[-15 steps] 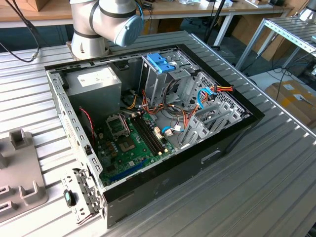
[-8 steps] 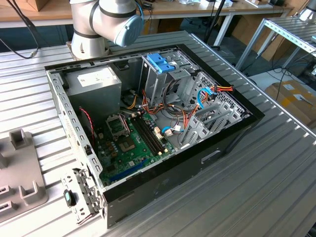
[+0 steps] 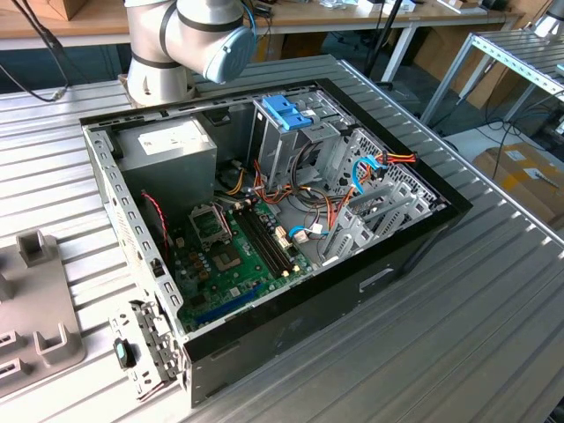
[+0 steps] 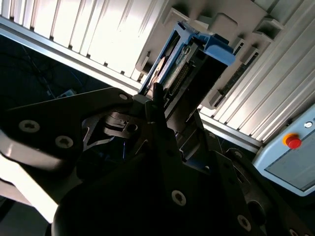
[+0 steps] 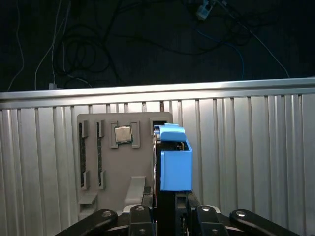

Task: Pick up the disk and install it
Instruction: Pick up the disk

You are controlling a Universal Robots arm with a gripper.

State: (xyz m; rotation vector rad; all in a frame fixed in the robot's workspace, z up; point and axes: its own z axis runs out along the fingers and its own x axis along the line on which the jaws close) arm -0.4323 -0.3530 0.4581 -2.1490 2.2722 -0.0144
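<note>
The desk (image 3: 493, 291) is a ribbed, light metal surface. In the exterior view its near and left edges are cut off. Beyond it, the first wrist view shows a dark floor with loose cables (image 5: 83, 49).

The computer case (image 3: 291, 326) lies open on the desk with its motherboard (image 3: 233, 256) exposed. A blue latch (image 3: 286, 112) sits on top of the metal cage.

The arm (image 3: 189, 40) stands behind the case. Its upper links are cut off in the exterior view.

A grey fixture tray (image 5: 106, 167) lies flat on the desk, at the exterior view's left. It carries a processor chip (image 5: 122, 133) in one recess.

A pendant (image 4: 290, 162) with a red button (image 4: 294, 141) lies at the desk's edge and is partly cut off.

The disk (image 5: 175, 169) stands edge-on in both wrist views, over the fixture tray. Its long axis runs straight out from the hand (image 5: 170, 211), in line with the fingers. The blue carrier end is farthest from the hand and the connector edge faces the second wrist view. The hand hides the near end. The pictures do not show whether the far end touches the tray.

The hand is clenched on the disk, with one finger against each flat face (the finger pads are in shadow).
</note>
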